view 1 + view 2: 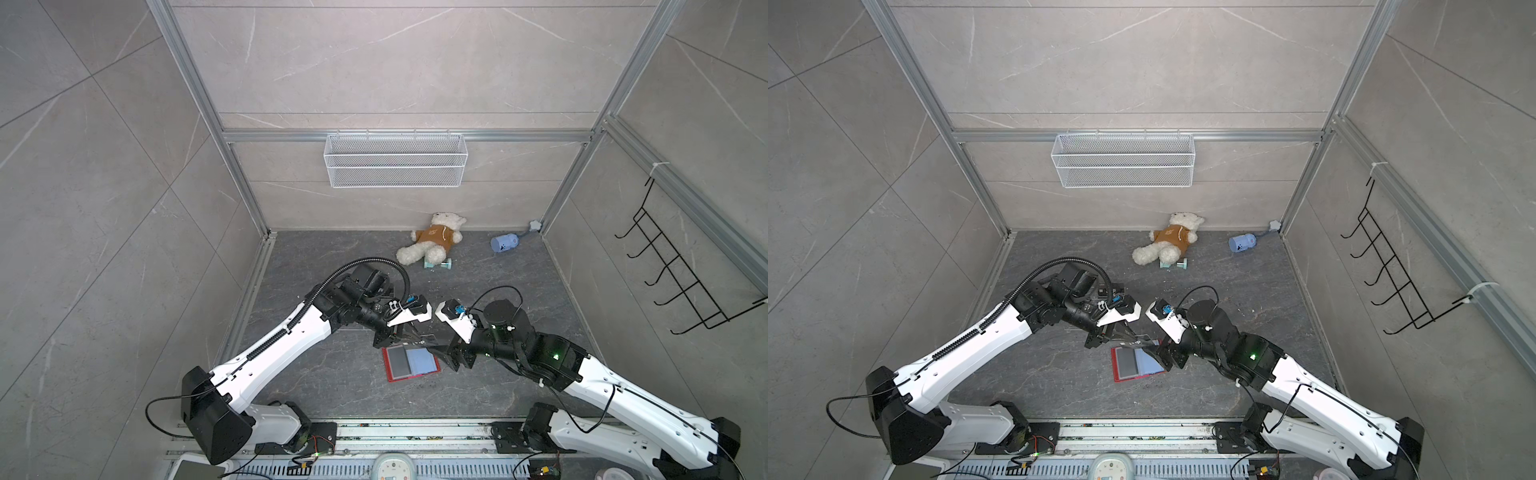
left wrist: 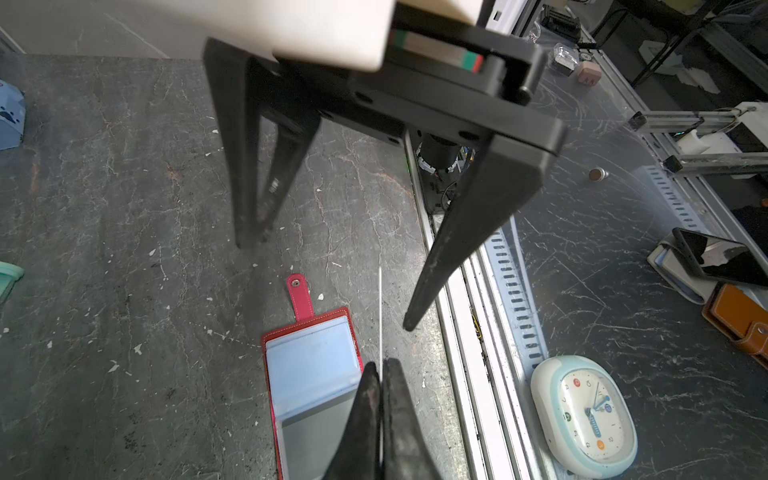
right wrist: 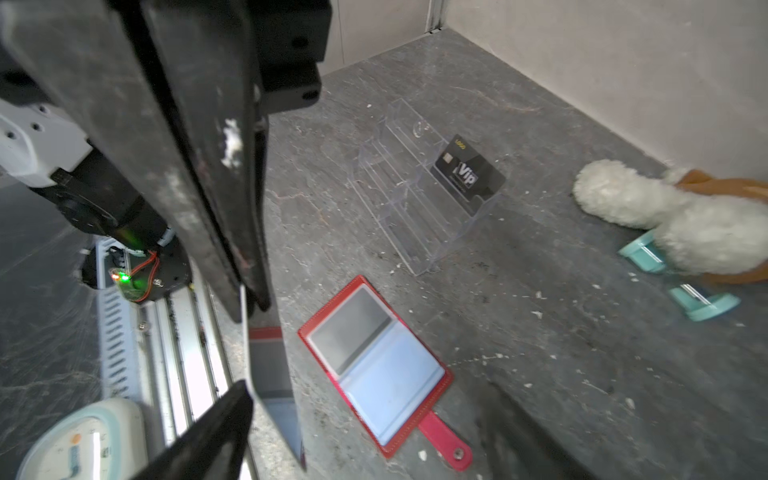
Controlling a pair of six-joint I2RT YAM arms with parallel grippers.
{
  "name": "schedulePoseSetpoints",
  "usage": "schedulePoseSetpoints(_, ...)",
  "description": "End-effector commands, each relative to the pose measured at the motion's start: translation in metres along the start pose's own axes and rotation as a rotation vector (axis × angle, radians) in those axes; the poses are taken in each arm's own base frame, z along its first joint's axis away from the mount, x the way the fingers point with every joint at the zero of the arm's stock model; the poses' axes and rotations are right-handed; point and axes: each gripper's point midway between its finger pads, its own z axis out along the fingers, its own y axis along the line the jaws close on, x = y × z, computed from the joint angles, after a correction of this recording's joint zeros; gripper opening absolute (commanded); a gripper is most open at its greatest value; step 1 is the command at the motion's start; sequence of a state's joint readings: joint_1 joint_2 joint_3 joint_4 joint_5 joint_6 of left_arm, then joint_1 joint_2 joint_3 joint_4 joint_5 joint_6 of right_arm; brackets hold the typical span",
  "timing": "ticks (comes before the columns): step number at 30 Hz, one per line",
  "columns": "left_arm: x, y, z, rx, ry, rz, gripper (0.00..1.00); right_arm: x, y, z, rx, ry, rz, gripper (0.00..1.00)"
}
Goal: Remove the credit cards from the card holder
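The red card holder (image 1: 409, 363) (image 1: 1136, 365) lies open and flat on the dark table, its snap tab (image 3: 444, 442) pointing outward. One half shows a grey credit card (image 3: 349, 326) behind the sleeve, the other a pale blue sleeve (image 2: 309, 359). My left gripper (image 2: 380, 365) (image 1: 417, 340) is shut on a thin grey credit card (image 3: 270, 374), held edge-on (image 2: 380, 311) above the table beside the holder. My right gripper (image 3: 365, 386) (image 2: 328, 286) (image 1: 441, 358) stands open around that card's far end, its fingers apart from it. A black "Vip" card (image 3: 469, 174) stands in a clear rack.
The clear acrylic rack (image 3: 407, 199) stands beyond the holder. A white teddy bear (image 1: 432, 243) lies on a teal dumbbell (image 3: 681, 282) at the back, with a blue toy (image 1: 503, 243) to its right. A clock (image 2: 586, 415) sits past the front rail. A wire basket (image 1: 395, 160) hangs on the back wall.
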State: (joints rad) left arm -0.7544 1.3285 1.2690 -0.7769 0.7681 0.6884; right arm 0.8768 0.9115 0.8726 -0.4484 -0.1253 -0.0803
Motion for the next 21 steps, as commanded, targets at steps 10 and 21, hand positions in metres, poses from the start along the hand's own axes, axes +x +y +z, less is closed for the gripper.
schedulePoseSetpoints(10,0.024,0.025,-0.013,-0.087,0.067,0.029,0.0,-0.007,-0.022,-0.016,0.139,-0.055,0.05,1.0)
schedulePoseSetpoints(21,0.058,0.061,-0.028,-0.178,0.252,0.054,0.0,-0.011,-0.021,-0.017,0.135,-0.059,0.077,1.0)
